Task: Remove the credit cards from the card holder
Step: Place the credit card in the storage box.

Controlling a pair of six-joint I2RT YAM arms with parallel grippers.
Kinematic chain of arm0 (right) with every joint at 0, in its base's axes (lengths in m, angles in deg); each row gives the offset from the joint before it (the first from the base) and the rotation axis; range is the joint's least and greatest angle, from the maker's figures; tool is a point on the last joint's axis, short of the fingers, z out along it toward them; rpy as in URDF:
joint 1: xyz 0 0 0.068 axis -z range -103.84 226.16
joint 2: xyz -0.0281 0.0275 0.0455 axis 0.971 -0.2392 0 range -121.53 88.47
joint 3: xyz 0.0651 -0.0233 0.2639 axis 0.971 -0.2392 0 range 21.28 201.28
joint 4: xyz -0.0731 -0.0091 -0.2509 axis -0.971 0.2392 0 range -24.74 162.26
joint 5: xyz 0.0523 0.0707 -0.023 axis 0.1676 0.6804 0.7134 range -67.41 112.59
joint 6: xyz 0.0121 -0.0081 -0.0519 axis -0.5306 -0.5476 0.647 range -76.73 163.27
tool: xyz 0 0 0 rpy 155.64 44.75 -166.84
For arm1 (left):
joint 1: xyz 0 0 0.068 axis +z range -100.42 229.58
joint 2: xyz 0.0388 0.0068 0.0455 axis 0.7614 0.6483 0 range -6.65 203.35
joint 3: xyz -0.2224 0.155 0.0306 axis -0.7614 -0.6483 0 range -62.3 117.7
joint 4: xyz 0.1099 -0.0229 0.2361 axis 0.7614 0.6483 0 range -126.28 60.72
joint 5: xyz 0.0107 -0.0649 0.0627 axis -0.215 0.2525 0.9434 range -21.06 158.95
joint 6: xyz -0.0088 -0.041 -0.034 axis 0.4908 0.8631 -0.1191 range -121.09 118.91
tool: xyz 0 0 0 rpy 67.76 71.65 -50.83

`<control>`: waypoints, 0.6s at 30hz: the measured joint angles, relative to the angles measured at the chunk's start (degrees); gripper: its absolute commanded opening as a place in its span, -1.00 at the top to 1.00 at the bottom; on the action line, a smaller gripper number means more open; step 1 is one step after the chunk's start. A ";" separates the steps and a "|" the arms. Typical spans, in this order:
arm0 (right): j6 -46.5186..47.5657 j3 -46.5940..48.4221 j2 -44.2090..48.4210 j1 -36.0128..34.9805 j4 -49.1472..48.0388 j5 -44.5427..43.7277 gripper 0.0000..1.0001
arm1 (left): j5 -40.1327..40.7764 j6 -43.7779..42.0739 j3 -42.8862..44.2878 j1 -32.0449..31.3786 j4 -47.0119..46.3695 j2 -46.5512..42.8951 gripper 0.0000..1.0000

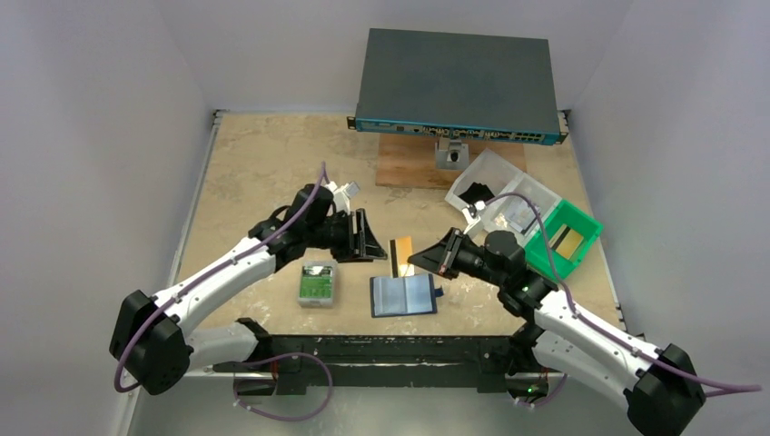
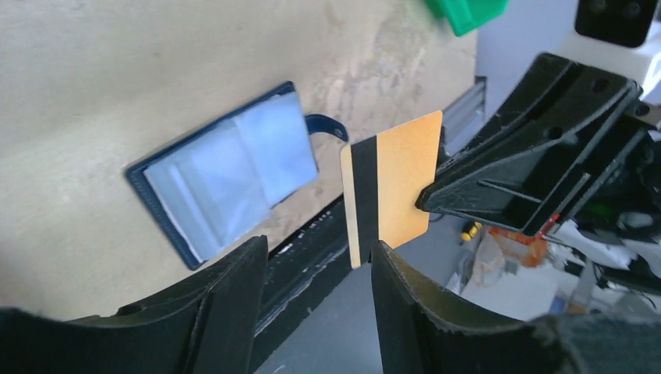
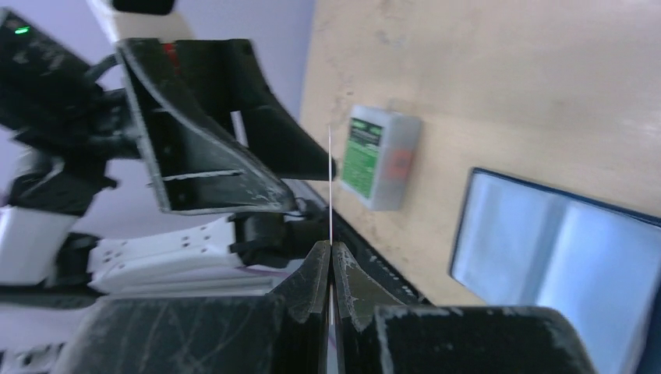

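Note:
A tan-gold credit card (image 1: 400, 256) with a dark stripe stands on edge in the air between the two arms. My right gripper (image 1: 425, 260) is shut on its right end; the right wrist view shows the card (image 3: 330, 187) edge-on, pinched between the closed jaws (image 3: 330, 248). My left gripper (image 2: 319, 245) is open, its fingers apart just short of the card's (image 2: 397, 187) striped end and not touching it. The card holder (image 1: 403, 295) lies open flat on the table below, light-blue lining (image 2: 226, 175) up, with its navy tab to the right.
A grey case with a green label (image 1: 317, 282) lies left of the card holder. A green bin (image 1: 563, 238) holding a tan card and a clear plastic container (image 1: 499, 195) sit at the right. A dark network box (image 1: 457, 86) on a wooden block stands at the back.

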 measured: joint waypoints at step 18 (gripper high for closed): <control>-5.51 -2.49 -4.55 2.25 -16.22 13.90 0.35 | -16.85 9.73 -5.22 1.01 -24.55 1.31 1.00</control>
